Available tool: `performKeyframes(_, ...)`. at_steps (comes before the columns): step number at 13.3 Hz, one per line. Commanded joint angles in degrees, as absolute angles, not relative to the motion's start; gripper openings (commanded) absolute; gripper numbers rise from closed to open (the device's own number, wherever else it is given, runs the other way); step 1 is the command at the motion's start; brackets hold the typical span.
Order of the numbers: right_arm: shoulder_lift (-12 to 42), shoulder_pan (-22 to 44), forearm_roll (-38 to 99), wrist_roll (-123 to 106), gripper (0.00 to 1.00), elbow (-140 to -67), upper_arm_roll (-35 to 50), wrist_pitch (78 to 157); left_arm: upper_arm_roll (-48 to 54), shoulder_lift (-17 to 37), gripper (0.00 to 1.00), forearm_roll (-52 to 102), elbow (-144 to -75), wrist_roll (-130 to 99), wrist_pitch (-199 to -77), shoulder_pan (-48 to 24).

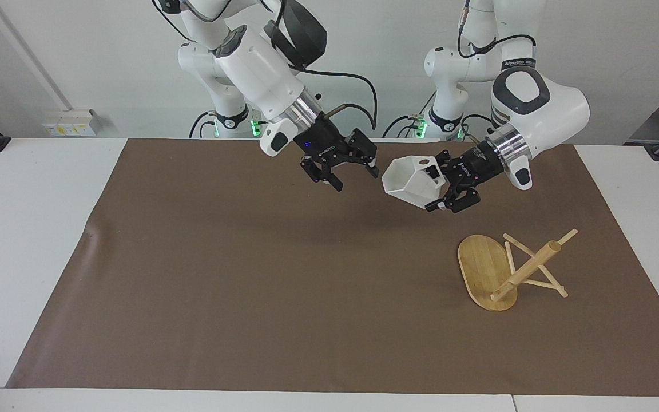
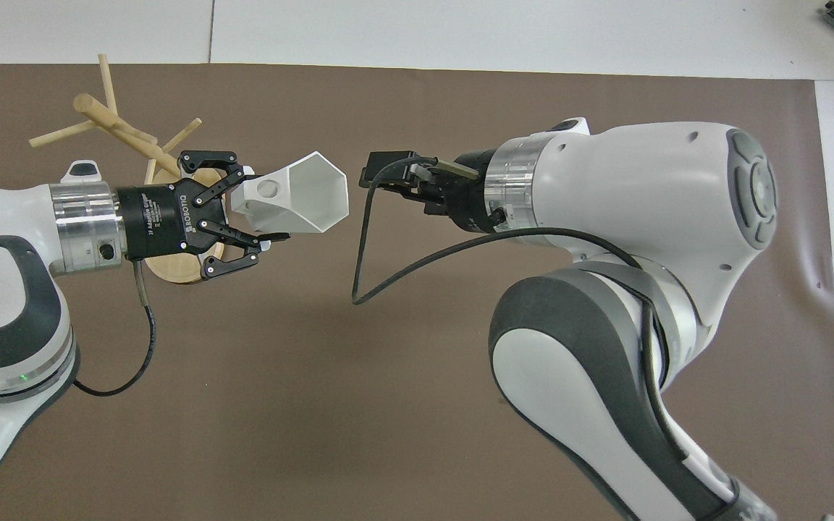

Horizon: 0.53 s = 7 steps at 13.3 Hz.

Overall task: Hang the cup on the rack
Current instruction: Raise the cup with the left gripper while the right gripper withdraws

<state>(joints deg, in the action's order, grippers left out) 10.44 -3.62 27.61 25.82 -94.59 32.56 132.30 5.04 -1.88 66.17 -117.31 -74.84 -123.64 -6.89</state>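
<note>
We see the left gripper (image 1: 443, 189) pinching the cup (image 1: 409, 181) by its handle, in the air above the mat. The right gripper (image 1: 348, 171), spread, hovers apart from it. The rack (image 1: 507, 269) lies tipped near the left arm's end of the table.

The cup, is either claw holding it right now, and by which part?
The left claw holds the cup in the air by its handle end. The right claw is open and holds nothing.

The left pincer (image 2: 263, 213) grips the white cup (image 2: 301, 203) by its handle above the brown mat (image 2: 417, 362), the rack (image 2: 127, 137) tipped over beside it; the right pincer (image 2: 381, 168), apart from the cup, is spread wide
</note>
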Motion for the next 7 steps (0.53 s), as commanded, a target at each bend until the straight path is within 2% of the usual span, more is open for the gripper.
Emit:
performKeyframes(1, 8.27, -4.31, 26.89, 19.80, 1.00, -94.92, 29.98, 129.91, 5.19, -2.11, 0.00, 61.72, -117.60, -84.61, -123.92, -6.42)
performKeyframes(4, 8.00, -4.31, 26.81, 14.51, 1.00, -95.18, 26.55, 129.90, 5.27, -1.50, 0.00, 60.29, -117.77, -92.15, -132.67, -7.37)
performKeyframes(7, 7.91, -4.31, 24.10, 14.59, 1.00, -95.27, 23.48, 129.90, 5.36, -1.40, 0.00, 60.03, -121.27, -100.28, -142.98, -8.61)
